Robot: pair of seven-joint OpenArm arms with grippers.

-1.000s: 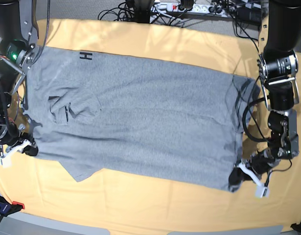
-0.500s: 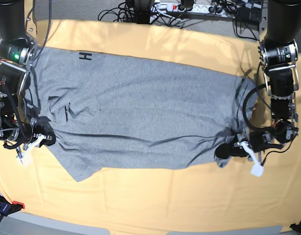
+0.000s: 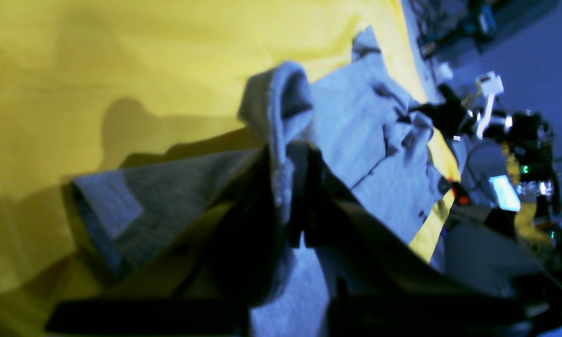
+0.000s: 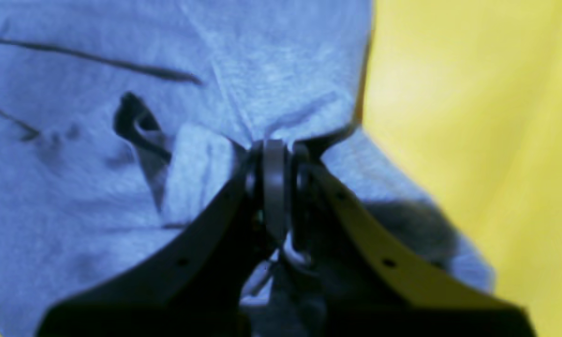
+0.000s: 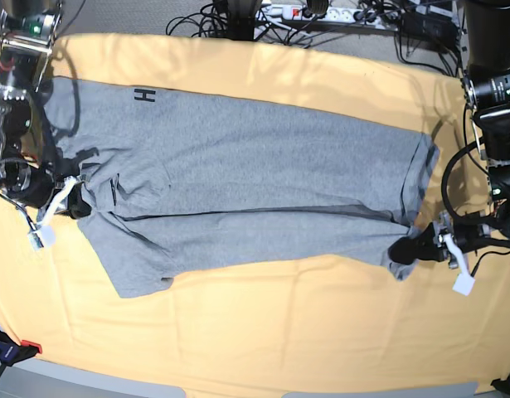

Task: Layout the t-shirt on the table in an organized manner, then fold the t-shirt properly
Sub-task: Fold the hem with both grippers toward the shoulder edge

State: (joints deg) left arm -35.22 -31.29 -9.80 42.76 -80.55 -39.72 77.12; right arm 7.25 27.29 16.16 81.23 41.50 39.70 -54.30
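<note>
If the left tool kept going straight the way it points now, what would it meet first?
The left tool, shut on the heather-grey cotton t-shirt, points inward across the table. It would probably run into more of that shirt's fabric straight away, though depth is hard to judge.

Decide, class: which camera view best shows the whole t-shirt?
The base view: the t-shirt lies fully visible across the table. Both wrist views show blurred bunched fabric at the shut jaws.

Grey t-shirt (image 5: 238, 178) lies spread on the yellow table (image 5: 279, 332), near edge folded over.
</note>
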